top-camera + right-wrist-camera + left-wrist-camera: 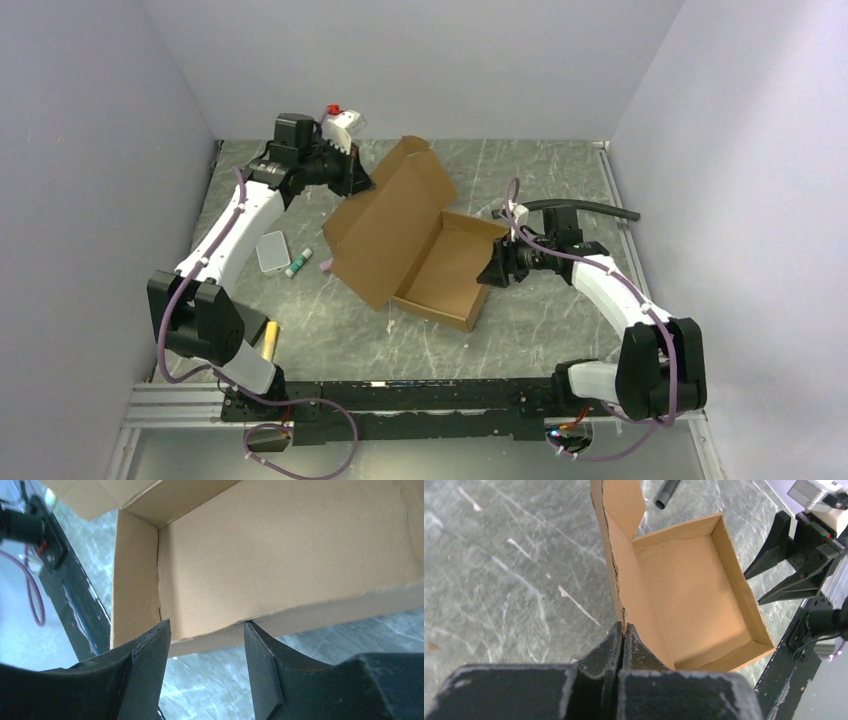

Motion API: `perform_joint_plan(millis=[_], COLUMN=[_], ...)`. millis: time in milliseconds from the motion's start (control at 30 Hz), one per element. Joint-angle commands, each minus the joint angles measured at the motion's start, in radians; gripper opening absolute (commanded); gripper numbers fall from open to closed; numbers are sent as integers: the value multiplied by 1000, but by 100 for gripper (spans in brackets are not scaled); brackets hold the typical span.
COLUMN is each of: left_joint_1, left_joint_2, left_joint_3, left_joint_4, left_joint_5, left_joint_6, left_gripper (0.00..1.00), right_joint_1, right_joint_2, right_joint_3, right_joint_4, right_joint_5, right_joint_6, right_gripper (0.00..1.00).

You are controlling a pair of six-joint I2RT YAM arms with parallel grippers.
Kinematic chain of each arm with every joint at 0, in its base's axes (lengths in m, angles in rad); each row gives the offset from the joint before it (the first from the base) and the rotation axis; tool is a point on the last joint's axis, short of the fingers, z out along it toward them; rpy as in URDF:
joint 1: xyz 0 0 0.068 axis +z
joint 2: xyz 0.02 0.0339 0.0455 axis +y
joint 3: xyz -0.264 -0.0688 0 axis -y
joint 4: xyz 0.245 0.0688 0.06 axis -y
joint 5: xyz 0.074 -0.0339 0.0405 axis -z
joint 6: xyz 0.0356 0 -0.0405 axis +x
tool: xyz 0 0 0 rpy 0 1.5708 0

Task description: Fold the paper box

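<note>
The paper box point(440, 265) is brown cardboard and lies mid-table as an open tray with its lid point(385, 225) raised on the left. My left gripper point(358, 183) is shut on the lid's upper edge. In the left wrist view its tips point(624, 628) pinch that cardboard edge, with the tray's inside point(694, 590) beyond. My right gripper point(494, 270) stands open at the tray's right wall. In the right wrist view its tips point(206, 629) sit at the wall's rim point(310, 611), which runs between them.
A clear small case point(272, 250) and a green-and-white marker point(299, 263) lie left of the box. A yellow item point(270, 340) rests by the left arm's base. A black hose point(590, 208) lies behind the right arm. Walls close in on three sides.
</note>
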Motion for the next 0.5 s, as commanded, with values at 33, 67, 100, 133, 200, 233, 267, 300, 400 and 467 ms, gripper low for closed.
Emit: perform_joint_plan(millis=[33,67,100,133,200,233,267,300,400,467], left_joint_1=[-88,-101,-120,-129,-164,-176,-189,-199,-228,-241], left_joint_2=[8,6,4,6,19,29,38,49,70,74], left_joint_3=[57,65,79,91,128,146,165,182,225,242], left_joint_4=[-70,-68,-70,-77,-103,-118,-132,-143,-166,-167], left_joint_5=[52,50,48,45,29,21,11,2,-28,-43], left_joint_6=[218,233,251,269,314,328,339,346,356,357], left_gripper=[0,0,0,0,0,0,0,0,0,0], right_joint_1=[-28,-40,-54,-69,-94,-102,-108,-115,-140,-146], right_joint_2=[-64,-67,-70,-72,-70,-65,-58,-47,0,44], right_joint_3=[147,180,209,243,321,360,395,430,515,547], right_joint_4=[-269,-357,-412,-443,-487,-487,-477,-464,-399,-342], right_joint_5=[-59,-75,-92,-109,-121,-120,-115,-117,-136,-163], right_joint_6=[-436,-544,-607,-648,-711,-721,-722,-724,-693,-637], right_gripper=[67,71,74,77,82,85,87,88,93,94])
